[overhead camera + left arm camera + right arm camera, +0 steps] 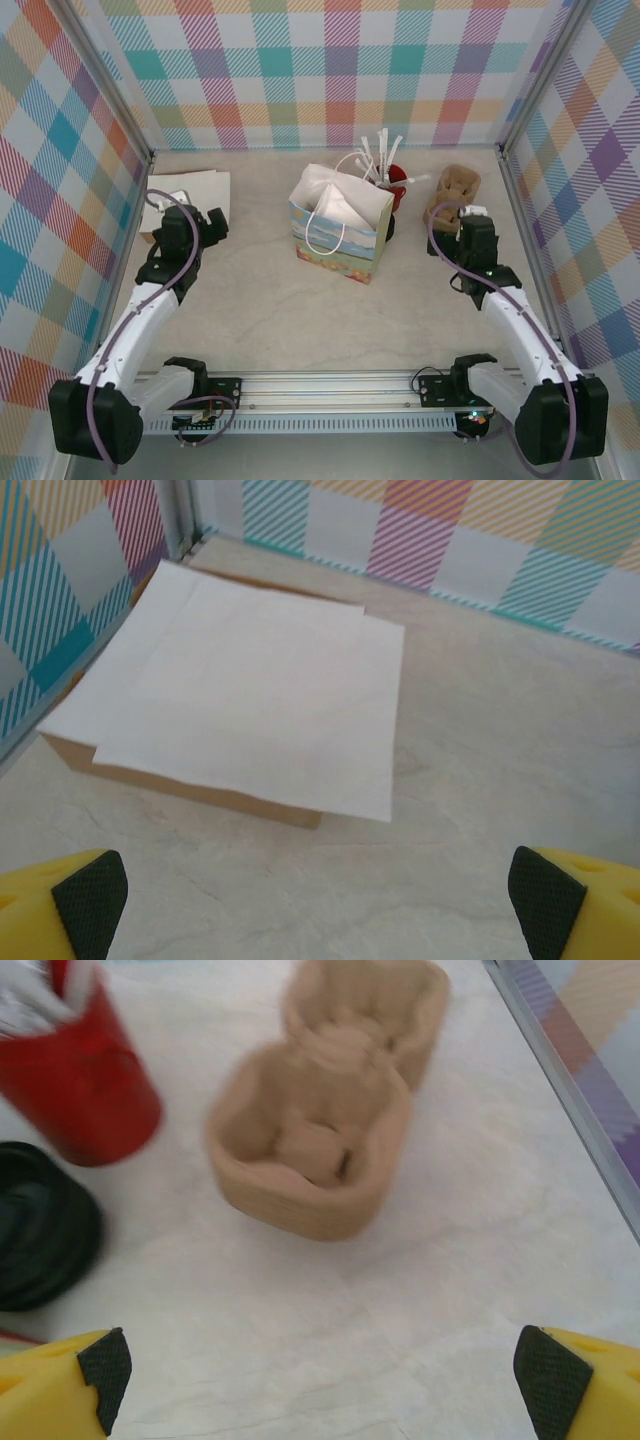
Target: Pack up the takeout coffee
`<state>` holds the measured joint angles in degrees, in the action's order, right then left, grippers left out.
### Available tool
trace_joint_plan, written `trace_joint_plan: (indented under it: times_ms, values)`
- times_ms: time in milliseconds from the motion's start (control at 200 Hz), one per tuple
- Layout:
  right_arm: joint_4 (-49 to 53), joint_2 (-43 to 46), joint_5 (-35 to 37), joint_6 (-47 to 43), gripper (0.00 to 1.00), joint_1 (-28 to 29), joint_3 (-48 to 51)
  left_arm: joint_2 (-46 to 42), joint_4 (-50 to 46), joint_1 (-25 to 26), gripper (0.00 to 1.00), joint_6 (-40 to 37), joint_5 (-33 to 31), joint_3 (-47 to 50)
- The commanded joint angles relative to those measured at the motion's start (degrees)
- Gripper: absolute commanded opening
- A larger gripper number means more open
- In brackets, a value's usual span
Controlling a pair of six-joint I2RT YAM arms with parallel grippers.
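The takeout coffee is out of view. A pastel gift bag [335, 240] stands at the table's middle with white tissue paper [340, 205] showing at its mouth. My left gripper [212, 225] [318, 900] hovers left of the bag, just short of a stack of white napkins [250, 680]; its jaws are spread wide with bare table between them. My right gripper [470, 215] [325, 1375] is right of the bag, open and empty, in front of a brown cardboard cup carrier [320, 1130].
A red cup [80, 1080] holding white stirrers and a stack of black lids [40, 1225] sit behind the bag's right side. The napkins rest on a flat brown box [200, 785] by the left wall. Plaid walls enclose three sides.
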<state>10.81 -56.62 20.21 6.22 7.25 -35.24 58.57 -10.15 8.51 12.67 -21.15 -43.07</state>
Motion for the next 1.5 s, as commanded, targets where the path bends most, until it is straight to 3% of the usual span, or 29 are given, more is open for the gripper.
trace_joint_plan:
  times_ms: [0,290,670,715,930,1105,1215,1300,1495]
  values:
    - [-15.3,-1.8,2.0,0.6,1.00,-2.0,5.4,1.8,11.7,-1.1,1.00,0.9,-1.0,5.1]
    - [-35.3,-14.3,-2.2,-2.9,1.00,-4.5,12.4,10.0,17.0,-1.7,1.00,-0.3,-4.2,8.9]
    - [-52.6,-28.7,-9.7,-3.5,1.00,-4.8,9.6,14.3,24.2,-2.0,1.00,-5.6,-5.1,13.1]
    - [-49.7,-28.6,-11.6,-4.2,1.00,-4.8,8.4,14.4,25.1,-2.0,1.00,-6.6,-4.8,13.6]
    - [-57.4,-30.8,-18.3,-4.7,1.00,-6.6,11.8,14.8,34.4,-2.4,1.00,-10.1,-1.5,17.4]
    - [-57.4,-30.8,-18.4,-4.8,1.00,-6.6,11.8,18.6,46.7,-3.5,1.00,-12.8,2.3,20.9]
    - [-57.4,-30.8,-18.4,-4.9,1.00,-6.6,11.8,20.3,46.3,-4.2,1.00,-13.3,7.5,19.4]
    - [-57.4,-30.8,-18.3,-4.9,1.00,-6.6,11.8,21.4,51.6,-4.2,1.00,-13.0,10.8,20.7]
    - [-56.7,-30.8,-19.6,-5.4,1.00,-6.6,11.4,30.4,62.7,-4.3,1.00,-13.7,13.9,22.7]
